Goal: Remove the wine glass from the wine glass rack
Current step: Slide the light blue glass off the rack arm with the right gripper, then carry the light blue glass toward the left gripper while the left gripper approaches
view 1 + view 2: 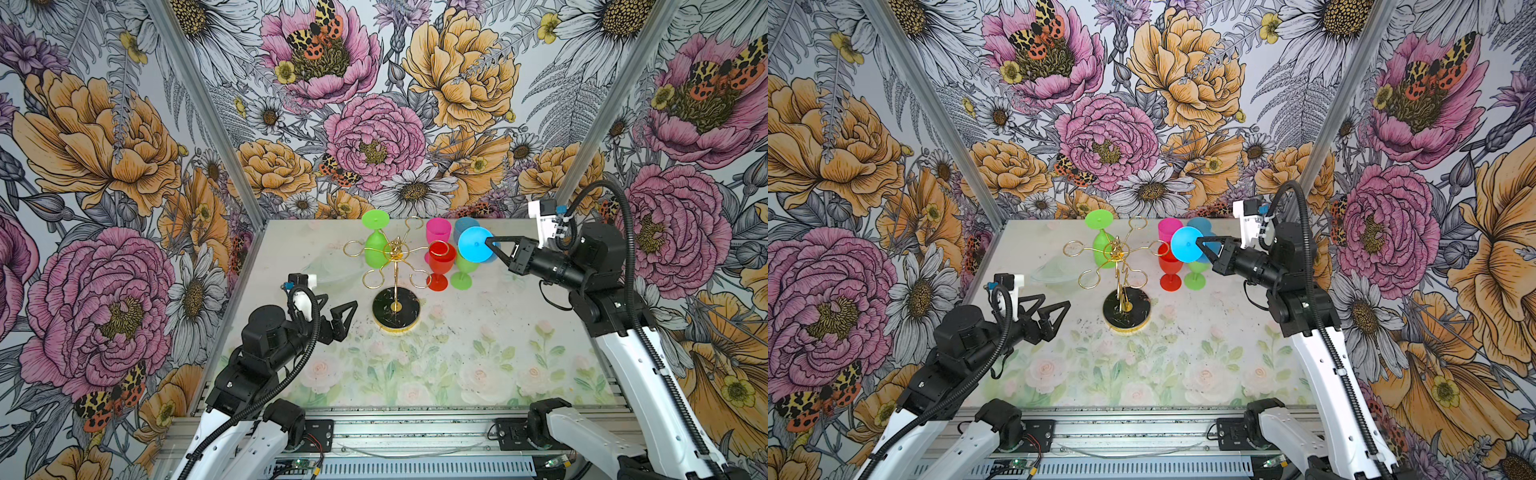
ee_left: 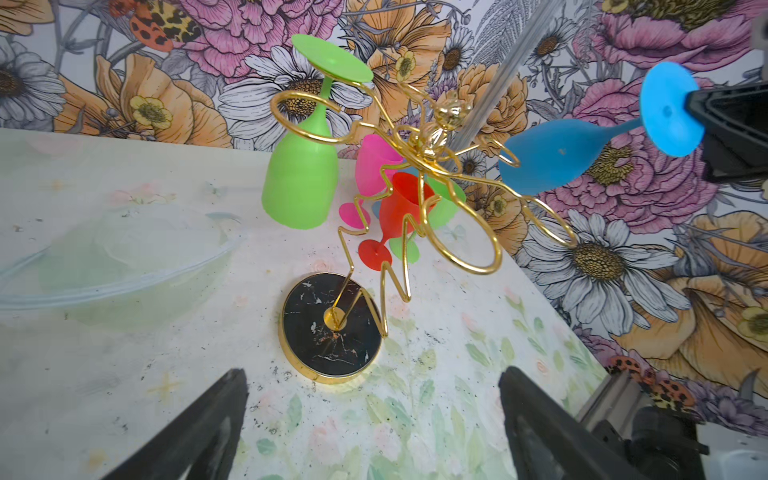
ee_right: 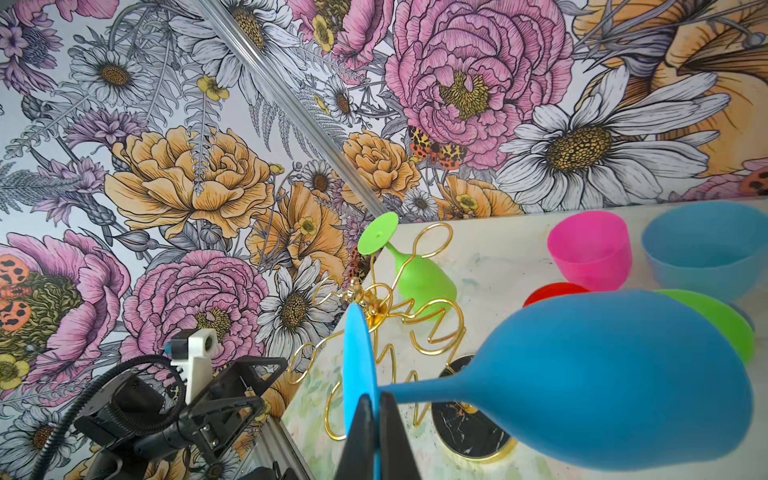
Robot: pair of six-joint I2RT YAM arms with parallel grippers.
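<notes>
Though aloft, wine glass [image 1: 476, 244] near cups [image 1: 442, 264].

Stereo pair overhead, wrist cameras close.
Top views looked down on the pale floral tabletop [image 1: 478, 332]; all views shared the thin gold wire rack [image 1: 386, 311].

In a top view the blue wine glass [image 1: 476, 244] faced its foot to the camera, hiding its own bowl and much of the standing green glass [image 1: 461, 281] and blue cup [image 1: 465, 223] behind it. In the right wrist view its bowl was blurred and covered part of the wine glass rack [image 3: 465, 424] base, and the frame edge cut off the right claw [image 3: 377, 399]. In the left wrist view the left claw [image 2: 372, 373] showed only fingertips.
</notes>
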